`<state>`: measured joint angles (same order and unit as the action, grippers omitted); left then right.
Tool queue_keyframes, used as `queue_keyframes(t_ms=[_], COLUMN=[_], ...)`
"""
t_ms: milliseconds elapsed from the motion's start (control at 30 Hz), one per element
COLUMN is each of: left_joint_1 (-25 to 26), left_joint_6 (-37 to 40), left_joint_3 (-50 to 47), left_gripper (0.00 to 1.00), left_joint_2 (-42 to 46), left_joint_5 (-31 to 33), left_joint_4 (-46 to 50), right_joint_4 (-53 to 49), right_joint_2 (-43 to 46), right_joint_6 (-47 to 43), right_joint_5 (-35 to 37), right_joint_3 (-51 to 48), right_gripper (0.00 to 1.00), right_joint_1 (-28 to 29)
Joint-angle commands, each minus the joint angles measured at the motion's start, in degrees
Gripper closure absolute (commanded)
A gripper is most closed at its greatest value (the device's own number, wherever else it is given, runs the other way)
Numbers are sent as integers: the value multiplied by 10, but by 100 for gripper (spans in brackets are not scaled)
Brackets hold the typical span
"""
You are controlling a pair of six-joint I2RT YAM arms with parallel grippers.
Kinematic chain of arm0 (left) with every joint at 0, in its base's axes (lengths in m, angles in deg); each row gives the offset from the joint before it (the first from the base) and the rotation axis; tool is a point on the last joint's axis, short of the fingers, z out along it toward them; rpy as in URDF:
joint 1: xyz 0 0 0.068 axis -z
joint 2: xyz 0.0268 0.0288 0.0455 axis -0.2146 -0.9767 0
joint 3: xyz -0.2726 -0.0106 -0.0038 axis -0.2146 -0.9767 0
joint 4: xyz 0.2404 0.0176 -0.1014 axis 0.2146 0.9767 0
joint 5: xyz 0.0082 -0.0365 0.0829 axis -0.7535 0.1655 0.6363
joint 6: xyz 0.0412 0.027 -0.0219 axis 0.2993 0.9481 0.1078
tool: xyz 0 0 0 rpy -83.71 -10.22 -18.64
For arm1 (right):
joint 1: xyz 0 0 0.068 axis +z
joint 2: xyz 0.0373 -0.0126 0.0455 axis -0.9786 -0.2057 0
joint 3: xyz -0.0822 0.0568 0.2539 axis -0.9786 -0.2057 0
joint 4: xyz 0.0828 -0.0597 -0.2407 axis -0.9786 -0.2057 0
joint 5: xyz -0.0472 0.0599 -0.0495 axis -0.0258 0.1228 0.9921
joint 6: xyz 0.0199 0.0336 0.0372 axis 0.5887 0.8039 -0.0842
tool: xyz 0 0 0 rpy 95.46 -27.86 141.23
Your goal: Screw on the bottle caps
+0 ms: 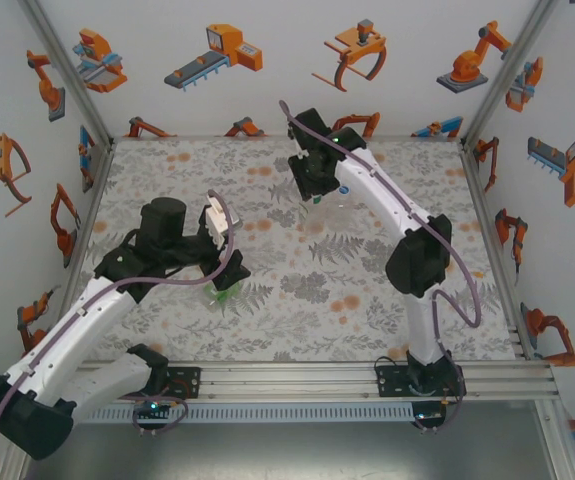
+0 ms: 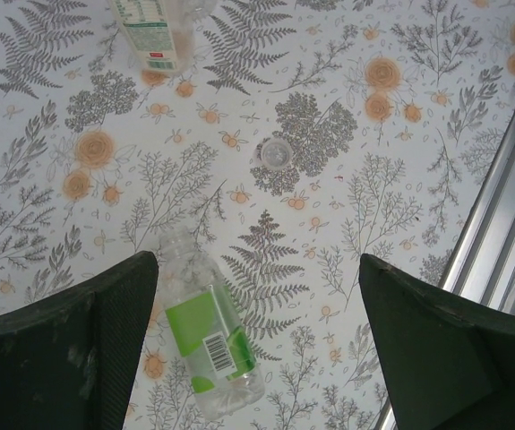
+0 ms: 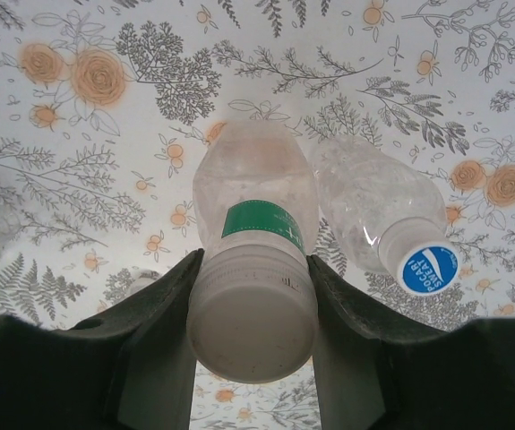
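A clear bottle with a green label (image 2: 205,331) lies uncapped on the floral table (image 2: 400,197), partly between my left gripper's (image 2: 257,349) wide-open fingers and close to the left finger (image 2: 105,340). A loose pale cap (image 2: 275,152) rests further out on the table. From above, the left gripper (image 1: 225,262) hovers over that green bottle (image 1: 225,292). My right gripper (image 3: 253,300) is shut on the white cap (image 3: 253,318) of an upright bottle with a green band (image 3: 257,193). Beside it stands a clear bottle (image 3: 369,210) wearing a blue-topped cap (image 3: 427,269).
A white-labelled bottle (image 2: 154,31) shows at the top edge of the left wrist view. The aluminium rail (image 2: 499,242) of the table's near edge runs along the right there. Printed walls enclose the table (image 1: 367,300) on three sides.
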<state>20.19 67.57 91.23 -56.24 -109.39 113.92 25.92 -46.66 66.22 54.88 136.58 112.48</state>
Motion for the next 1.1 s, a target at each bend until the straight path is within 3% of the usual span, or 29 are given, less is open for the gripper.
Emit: queue_keyframes(t_ms=[0,133,300,400,767,1067], left_joint_1=[-2,-2,-2,-2,-3,-6], left_joint_6=[-6,-3,-2,0,18,34], left_joint_3=[10,10,10,14,35,55], left_gripper=[16,16,16,16,16,15], left_joint_2=[-1,-4,-10,-16,-74,-173], left_joint_5=[-14,-11,-3,5,91,177], left_joint_4=[0,2,3,8,62,131], right_joint_4=[-18,-9,-7,-10,-39,40], right_joint_2=[-13,-23,-19,-11,56,222], right_joint_6=[-15,-15,-14,-14,-16,12], right_joint_5=[-3,-8,-5,1,-10,-48], right_joint_3=[33,32,32,43,73,-114], right_gripper=[81,77,54,49,48,48], right_joint_1=[-2,-3,-3,-3,-3,-2])
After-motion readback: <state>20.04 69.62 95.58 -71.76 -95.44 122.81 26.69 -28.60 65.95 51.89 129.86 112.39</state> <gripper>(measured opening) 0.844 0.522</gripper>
